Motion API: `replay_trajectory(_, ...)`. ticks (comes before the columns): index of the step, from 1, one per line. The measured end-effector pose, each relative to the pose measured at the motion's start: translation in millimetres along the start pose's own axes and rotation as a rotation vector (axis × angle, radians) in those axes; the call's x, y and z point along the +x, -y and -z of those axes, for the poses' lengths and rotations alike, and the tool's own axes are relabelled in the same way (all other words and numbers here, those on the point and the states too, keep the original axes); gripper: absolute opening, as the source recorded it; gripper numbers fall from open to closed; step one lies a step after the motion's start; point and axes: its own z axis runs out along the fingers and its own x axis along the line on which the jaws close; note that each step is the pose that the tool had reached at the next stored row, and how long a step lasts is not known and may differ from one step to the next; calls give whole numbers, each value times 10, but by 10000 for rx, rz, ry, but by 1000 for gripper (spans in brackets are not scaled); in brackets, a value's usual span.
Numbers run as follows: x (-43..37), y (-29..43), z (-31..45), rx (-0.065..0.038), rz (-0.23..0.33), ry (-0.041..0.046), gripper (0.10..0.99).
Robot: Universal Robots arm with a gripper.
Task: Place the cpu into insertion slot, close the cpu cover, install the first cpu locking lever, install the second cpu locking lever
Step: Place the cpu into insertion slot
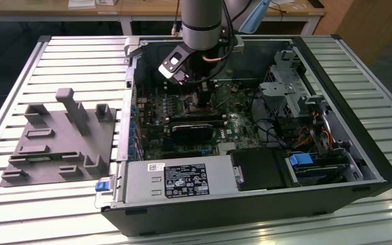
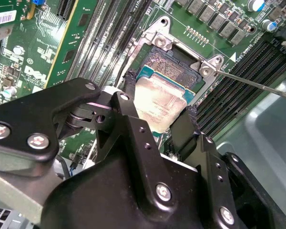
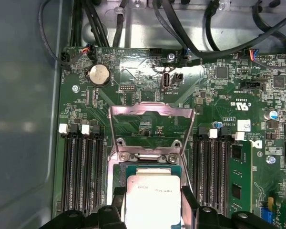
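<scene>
The gripper (image 2: 161, 98) pinches the cpu (image 2: 157, 109) by opposite edges between its jaws, holding it level above the insertion slot (image 2: 174, 64), whose cpu cover (image 3: 150, 110) stands open for access.

cpu (image 3: 153, 195) clasped between gripper (image 3: 153, 209) fingers (image 3: 188, 201), held over insertion slot (image 3: 115, 176); cpu cover (image 3: 151, 109) raised open at frame centre, flanked by memory slots (image 3: 81, 171).

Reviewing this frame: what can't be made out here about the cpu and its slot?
1. The part of the insertion slot beneath the cpu: in both wrist views the chip covers it.
2. The cpu's near edge: in the second wrist view it is hidden behind the gripper holding it.
3. Slot and chip in the exterior view: hidden behind the arm.
</scene>
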Motion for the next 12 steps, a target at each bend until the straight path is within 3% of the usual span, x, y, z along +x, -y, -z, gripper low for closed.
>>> replay_trajectory(12, 4, 15, -40, -1, -3, -3, 541)
